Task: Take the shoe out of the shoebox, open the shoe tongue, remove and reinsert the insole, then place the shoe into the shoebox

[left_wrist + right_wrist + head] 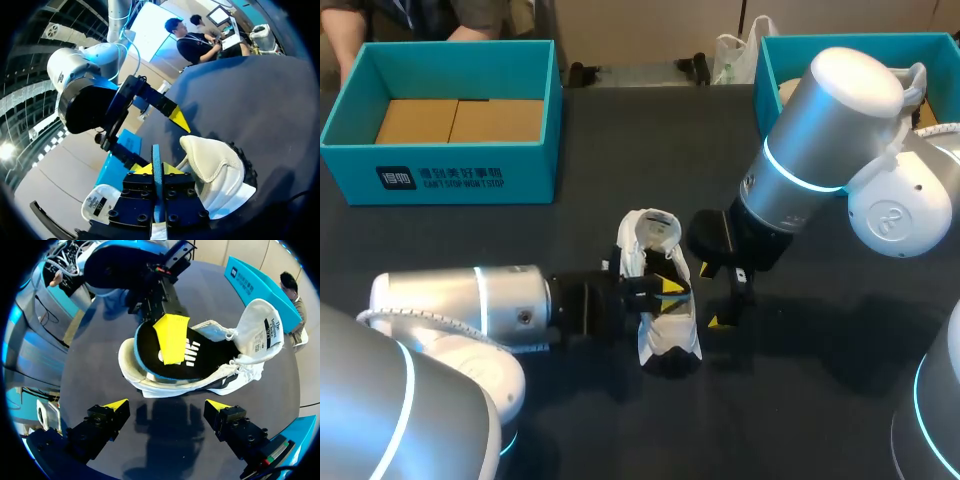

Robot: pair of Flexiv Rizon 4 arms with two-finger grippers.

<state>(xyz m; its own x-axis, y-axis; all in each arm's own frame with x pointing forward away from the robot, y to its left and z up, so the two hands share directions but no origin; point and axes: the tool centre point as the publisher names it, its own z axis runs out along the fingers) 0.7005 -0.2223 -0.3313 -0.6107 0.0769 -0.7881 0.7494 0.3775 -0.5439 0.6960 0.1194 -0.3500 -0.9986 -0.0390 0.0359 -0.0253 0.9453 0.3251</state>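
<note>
White with a black toe, the shoe [642,258] lies on the dark table [800,400] near its middle, tongue [260,325] pulled back. The black, blue-edged insole [150,352] sits over the shoe's opening. The left gripper [669,295] comes in from the left and pinches that insole between its yellow tips. The right gripper [715,295] hangs just right of the shoe, fingers spread wide and touching nothing. One teal shoebox [460,175] stands far left, another shoebox [790,45] far right.
</note>
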